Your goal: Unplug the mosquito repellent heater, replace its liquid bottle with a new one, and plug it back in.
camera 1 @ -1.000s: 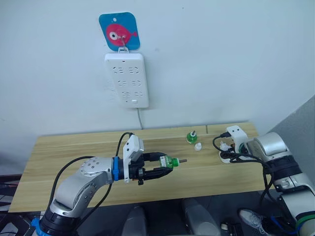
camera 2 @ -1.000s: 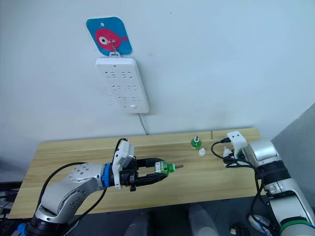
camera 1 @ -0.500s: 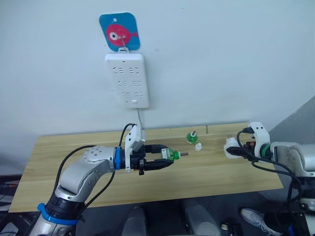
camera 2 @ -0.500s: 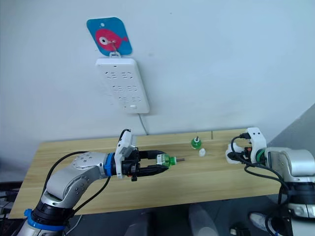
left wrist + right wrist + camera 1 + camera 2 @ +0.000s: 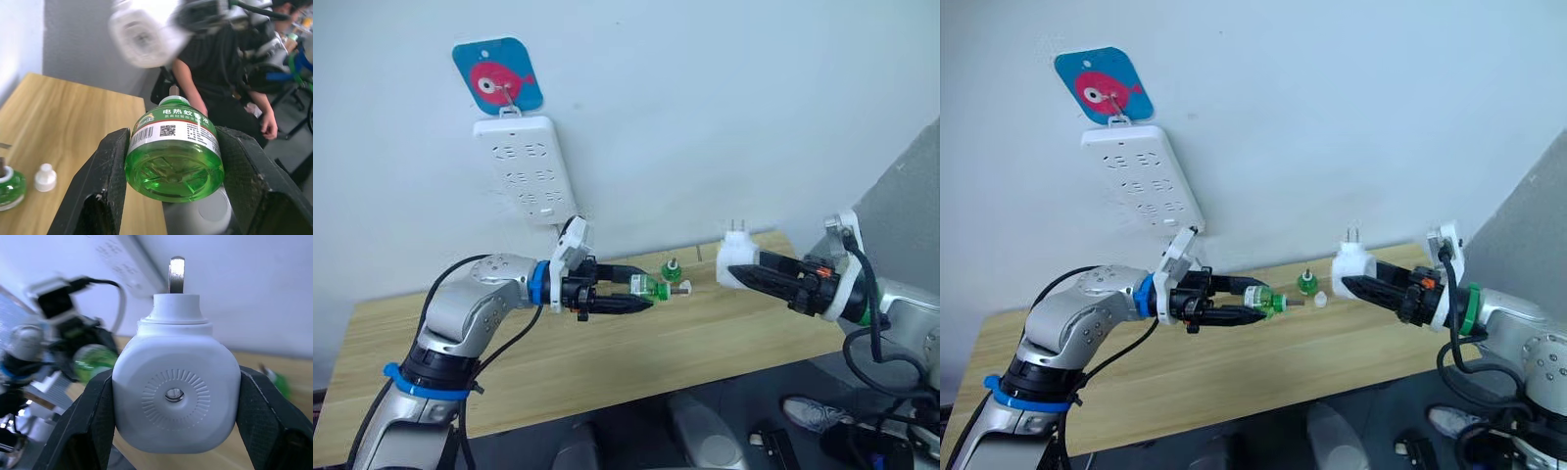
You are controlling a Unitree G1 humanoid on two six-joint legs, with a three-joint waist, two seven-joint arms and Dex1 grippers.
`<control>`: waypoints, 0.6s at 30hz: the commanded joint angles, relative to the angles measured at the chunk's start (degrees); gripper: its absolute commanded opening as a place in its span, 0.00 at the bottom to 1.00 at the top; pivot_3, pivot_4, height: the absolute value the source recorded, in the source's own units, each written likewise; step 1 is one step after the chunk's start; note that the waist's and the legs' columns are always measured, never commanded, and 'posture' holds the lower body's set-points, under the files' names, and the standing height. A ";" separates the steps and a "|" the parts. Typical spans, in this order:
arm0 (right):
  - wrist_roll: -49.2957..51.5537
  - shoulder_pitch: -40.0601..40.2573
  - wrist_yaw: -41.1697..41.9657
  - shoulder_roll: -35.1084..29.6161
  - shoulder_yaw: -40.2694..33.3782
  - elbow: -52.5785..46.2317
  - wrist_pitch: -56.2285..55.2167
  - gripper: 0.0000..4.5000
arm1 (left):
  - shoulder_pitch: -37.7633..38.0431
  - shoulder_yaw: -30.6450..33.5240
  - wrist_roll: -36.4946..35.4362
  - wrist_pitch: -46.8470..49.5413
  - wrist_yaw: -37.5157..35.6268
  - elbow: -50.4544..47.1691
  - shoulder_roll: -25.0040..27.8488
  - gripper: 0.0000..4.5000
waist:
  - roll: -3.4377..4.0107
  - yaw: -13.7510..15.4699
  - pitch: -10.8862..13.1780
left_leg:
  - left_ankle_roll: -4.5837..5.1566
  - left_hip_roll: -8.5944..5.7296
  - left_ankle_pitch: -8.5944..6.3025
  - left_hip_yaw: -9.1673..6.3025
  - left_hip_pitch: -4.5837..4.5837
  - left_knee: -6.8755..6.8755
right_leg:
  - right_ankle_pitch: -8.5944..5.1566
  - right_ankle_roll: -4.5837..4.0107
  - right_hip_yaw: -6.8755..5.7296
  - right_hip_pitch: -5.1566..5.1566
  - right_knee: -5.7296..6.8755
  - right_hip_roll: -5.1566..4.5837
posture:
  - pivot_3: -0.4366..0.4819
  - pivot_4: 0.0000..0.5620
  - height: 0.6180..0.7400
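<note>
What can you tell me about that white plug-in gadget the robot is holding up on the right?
The mosquito repellent heater is a small white unit of smooth plastic with rounded corners. One face carries a ring of fine radial ribs around a small central hole. A round collar on top bears metal prongs pointing up. It is unplugged, held in the air above the wooden table, clamped on both sides by the black jaws of the right gripper, facing the green bottle.

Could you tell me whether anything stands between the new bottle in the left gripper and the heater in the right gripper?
Nothing visible does. The bottle and the mosquito repellent heater face each other across open air above the table.
</note>
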 commanded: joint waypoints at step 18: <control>23.91 -1.19 -8.97 -3.93 7.70 2.94 -6.74 0.66 | -0.08 9.14 -13.67 13.31 4.52 -6.80 1.29 0.52 | 0.03 1.44 -0.68 | 0.00 -0.01 -0.01 -0.05 0.04 0.16 | 0.00 0.00 -0.02 -0.02 0.33 -0.01 | 0.22 0.17 1.00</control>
